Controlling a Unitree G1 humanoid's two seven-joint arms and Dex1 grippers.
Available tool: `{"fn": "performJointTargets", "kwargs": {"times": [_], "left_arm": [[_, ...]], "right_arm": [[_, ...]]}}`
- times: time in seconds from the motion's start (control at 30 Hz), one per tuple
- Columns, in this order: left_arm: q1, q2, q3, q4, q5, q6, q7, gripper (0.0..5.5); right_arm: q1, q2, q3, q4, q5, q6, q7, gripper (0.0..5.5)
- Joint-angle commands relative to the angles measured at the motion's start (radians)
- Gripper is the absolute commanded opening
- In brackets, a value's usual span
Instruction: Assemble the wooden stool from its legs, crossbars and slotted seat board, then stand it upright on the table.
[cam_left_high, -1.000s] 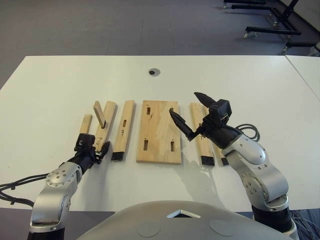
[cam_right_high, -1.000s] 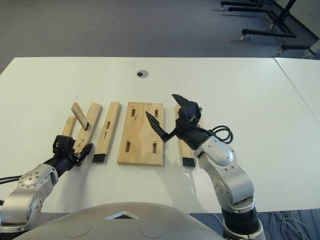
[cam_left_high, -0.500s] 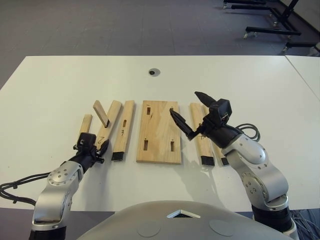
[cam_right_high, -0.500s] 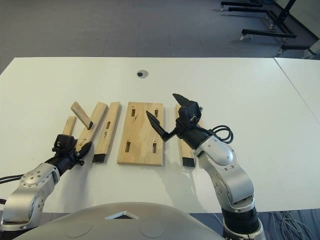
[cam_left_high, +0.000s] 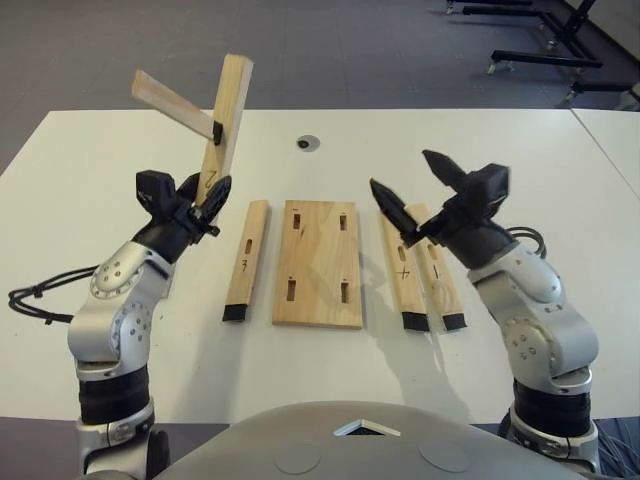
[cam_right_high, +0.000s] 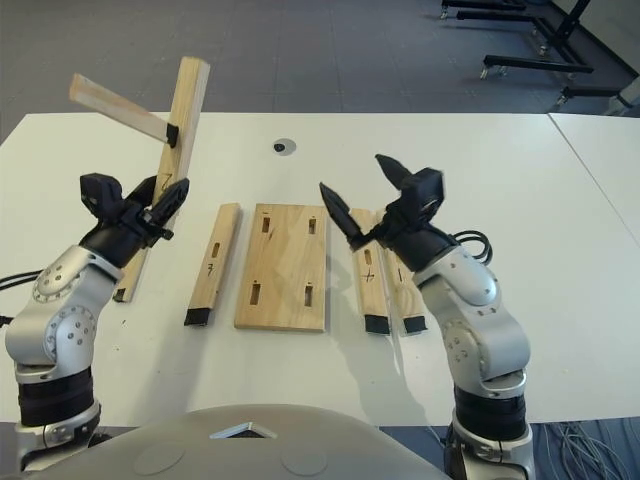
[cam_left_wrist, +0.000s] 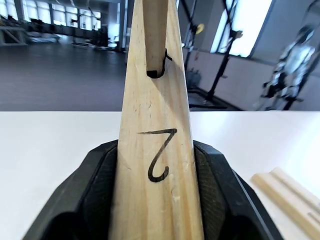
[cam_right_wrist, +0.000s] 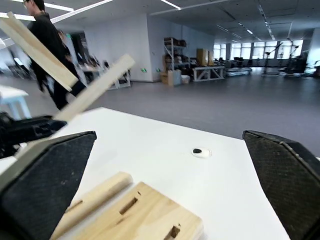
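Clamping the leg (cam_left_high: 226, 120) low down in my left gripper (cam_left_high: 185, 198), I am holding its long axis aslant above the table (cam_left_high: 90, 160), crossbar (cam_left_high: 170, 98) jutting left. The seat board (cam_left_high: 318, 262) is lying flat rightward, between it and my wide-open, empty right gripper (cam_left_high: 400, 169).

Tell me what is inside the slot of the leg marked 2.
A crossbar sits in the slot of the leg marked 2, jutting out to one side. Its inserted end is hidden in the wood, so its depth cannot be seen.
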Motion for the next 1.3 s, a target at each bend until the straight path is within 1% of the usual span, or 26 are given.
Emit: {"fn": "performJointTargets", "kwargs": {"times": [0.03,0.1,0.27,0.37,0.57,0.7,0.87,1.0,1.17,1.3], "left_arm": [[-0.062,-0.006,0.028,0.008,-0.381,0.194,-0.113,2.04],[-0.062,0.018,0.016,0.002,-0.513,0.258,-0.162,2.04],[-0.072,0.066,-0.047,0.012,-0.618,0.312,-0.258,2.04],[-0.067,0.088,-0.074,0.005,-0.640,0.320,-0.300,2.04],[-0.039,0.083,-0.124,-0.007,-0.650,0.304,-0.323,2.04],[-0.028,0.080,-0.147,-0.013,-0.656,0.299,-0.327,2.04],[-0.024,0.076,-0.157,-0.003,-0.672,0.300,-0.330,2.04],[-0.023,0.084,-0.167,0.006,-0.669,0.299,-0.339,2.04],[-0.014,0.089,-0.181,0.024,-0.646,0.289,-0.361,2.04],[-0.010,0.094,-0.183,0.057,-0.618,0.272,-0.395,2.04]], "right_arm": [[-0.107,-0.015,-0.177,0.078,0.405,0.067,0.061,5.40],[-0.155,-0.032,-0.198,0.100,0.534,0.090,0.087,5.40],[-0.239,-0.033,-0.169,0.184,0.665,0.129,0.120,5.40],[-0.266,-0.003,-0.163,0.233,0.746,0.146,0.065,5.40],[-0.286,0.069,-0.113,0.261,0.933,0.183,-0.028,5.40],[-0.288,0.084,-0.054,0.259,0.908,0.196,-0.036,5.40],[-0.284,0.087,-0.006,0.266,0.864,0.205,-0.012,5.40],[-0.281,0.111,0.012,0.281,0.919,0.221,-0.030,5.40],[-0.277,0.120,0.031,0.292,0.949,0.244,-0.048,4.64],[-0.282,0.123,0.037,0.299,0.947,0.255,-0.058,3.87]]}}
